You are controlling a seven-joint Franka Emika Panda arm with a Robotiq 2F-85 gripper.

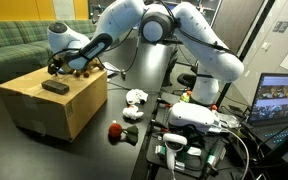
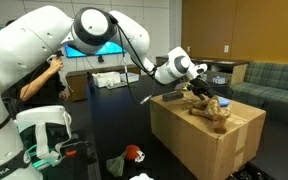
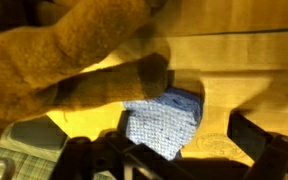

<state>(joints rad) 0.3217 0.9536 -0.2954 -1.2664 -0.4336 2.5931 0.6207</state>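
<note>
Brown fur fills the upper left of the wrist view: it's a plush toy (image 3: 74, 60) lying on top of a cardboard box (image 1: 54, 112), near the box's back edge in an exterior view (image 2: 212, 110). The box stands on a dark tabletop (image 1: 94, 152). That likely puts the toy at a height the arm (image 1: 174, 25) can reach from above without folding low.

The fingers (image 3: 267, 150) are spread wide and hold nothing. They show as dark shapes along the bottom of the wrist view, with bare cardboard and cloth between them. They hang right beside the toy, very close. I can't tell whether they touch the fur. The wide spread looks meant to leave room on both sides of the soft body.

Under the toy's limb a blue patterned cloth (image 3: 162, 122) peeks out, and the green plaid couch shows past the box edge at bottom left. The cloth is a separate thing lying on the box top. The toy lies flopped on its side rather than sitting up, so it rests stable on the flat lid.

A black block (image 1: 54, 87) lies on the same box top, apart from the toy and toward the front, clear of the wrist. Down on the tabletop there is a red thing (image 1: 117, 130) and a white thing (image 1: 136, 97), both well apart from the box top.
</note>
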